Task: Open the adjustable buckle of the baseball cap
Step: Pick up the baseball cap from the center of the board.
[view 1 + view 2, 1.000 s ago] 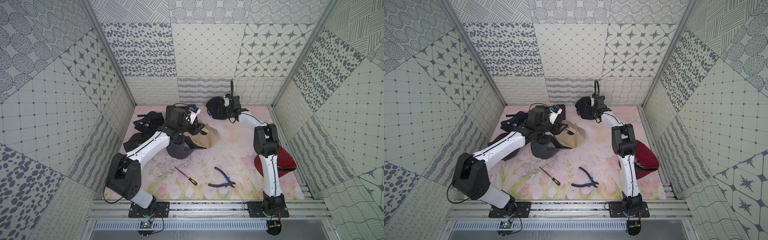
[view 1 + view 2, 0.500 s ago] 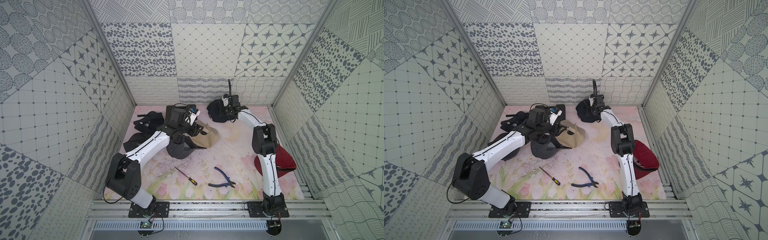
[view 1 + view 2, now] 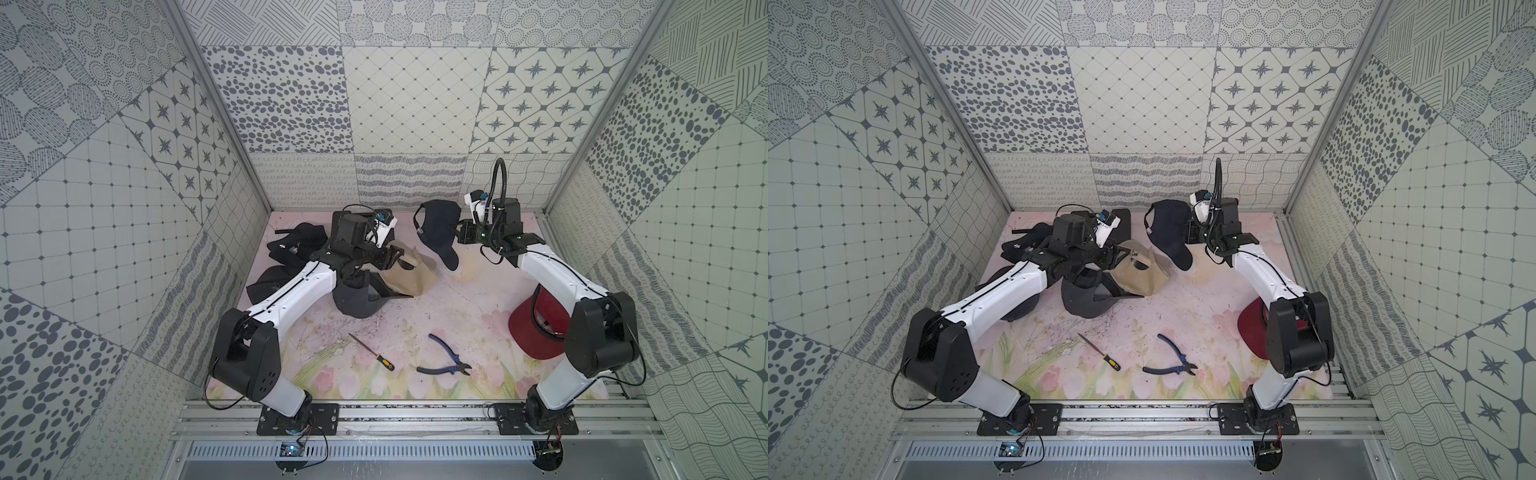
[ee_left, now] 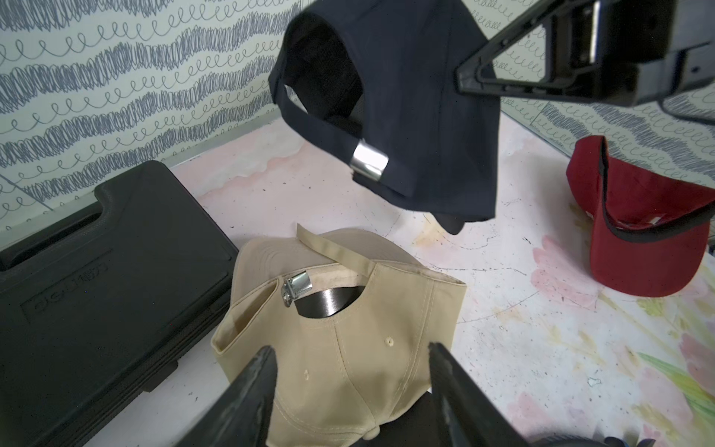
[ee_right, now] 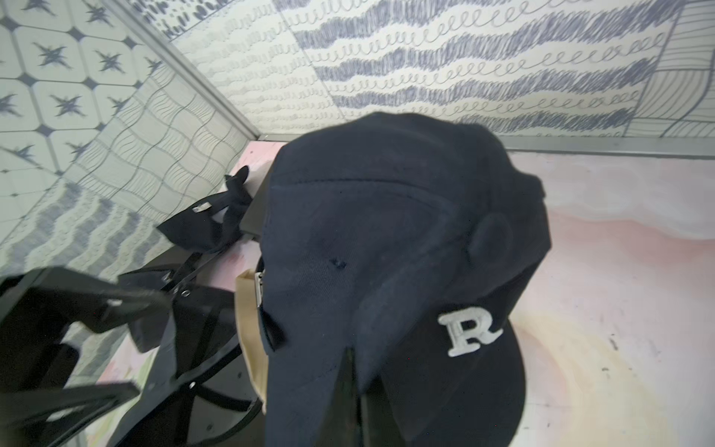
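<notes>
Now the step in hand seems to be the presenting of the buckle. The right claw [image 5: 350, 362] is clenched on the crown cloth of the navy cap [image 4: 425, 96] and holds it in the air above the far part of the table [image 4: 503, 329], clear of the surface. In the left wrist view the back of this cap is turned toward the left arm, so the strap [image 4: 309, 116] and the shiny metal buckle [image 4: 369, 159] are well visible. The buckle looks closed, with the strap passing through it, so I judge that the opening itself is not yet done.

The left claw [image 4: 352, 362] is released: its two fingers [image 4: 263, 371] stand wide apart with nothing between them. It hovers over the beige cap [image 4: 406, 309], which lies on the table below the hanging navy cap. The strap end of the beige cap lies free of its own clasp, so this one probably needs no more work. A red cap [image 4: 638, 232] lies apart, near the right arm.

For the next move, I think the left claw has to rise and go forward to the metal buckle, take its flap or the strap end with a narrow grip, and pull while the right claw keeps the cap steady. The cloth is soft and can swing, so the approach should be slow
</notes>
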Controlling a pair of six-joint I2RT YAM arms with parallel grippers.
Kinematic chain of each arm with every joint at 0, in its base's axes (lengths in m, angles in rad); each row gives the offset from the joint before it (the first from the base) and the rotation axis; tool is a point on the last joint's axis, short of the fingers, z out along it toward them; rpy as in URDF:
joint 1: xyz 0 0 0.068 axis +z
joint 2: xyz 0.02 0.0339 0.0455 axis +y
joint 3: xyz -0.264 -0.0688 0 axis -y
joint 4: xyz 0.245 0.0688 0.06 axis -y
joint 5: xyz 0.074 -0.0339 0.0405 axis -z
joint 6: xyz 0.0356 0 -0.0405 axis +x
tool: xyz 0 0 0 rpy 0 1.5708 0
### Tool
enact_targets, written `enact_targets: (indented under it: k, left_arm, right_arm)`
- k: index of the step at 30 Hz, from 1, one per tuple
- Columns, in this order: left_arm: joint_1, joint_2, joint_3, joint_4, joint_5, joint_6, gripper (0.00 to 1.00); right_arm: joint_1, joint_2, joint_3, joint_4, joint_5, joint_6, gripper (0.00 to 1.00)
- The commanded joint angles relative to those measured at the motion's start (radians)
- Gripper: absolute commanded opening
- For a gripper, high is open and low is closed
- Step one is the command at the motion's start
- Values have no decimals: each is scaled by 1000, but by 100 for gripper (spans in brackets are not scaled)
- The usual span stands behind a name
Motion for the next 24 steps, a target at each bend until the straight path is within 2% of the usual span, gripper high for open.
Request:
enact_targets:
  k: [1,6,12,20,24]
  left_arm:
    - [2,-45,-20,120,50,79,65]
    - [2,-69,-4,99,95,86,65]
    - [3,-77,-31,130,222,186,66]
    - [1,-37,45,98,276,239,66]
    - [0,-23,98,-6,350,329,67]
  right_arm:
    - [0,-80,-71,89,-133,35,0]
    - [2,-180,-166,139,-240,12,0]
    - [10,-218,-192,69,-262,-74,0]
    - [25,-233,-188,19,-298,-133,0]
    - [28,-250,-189,-17,-293,-163,0]
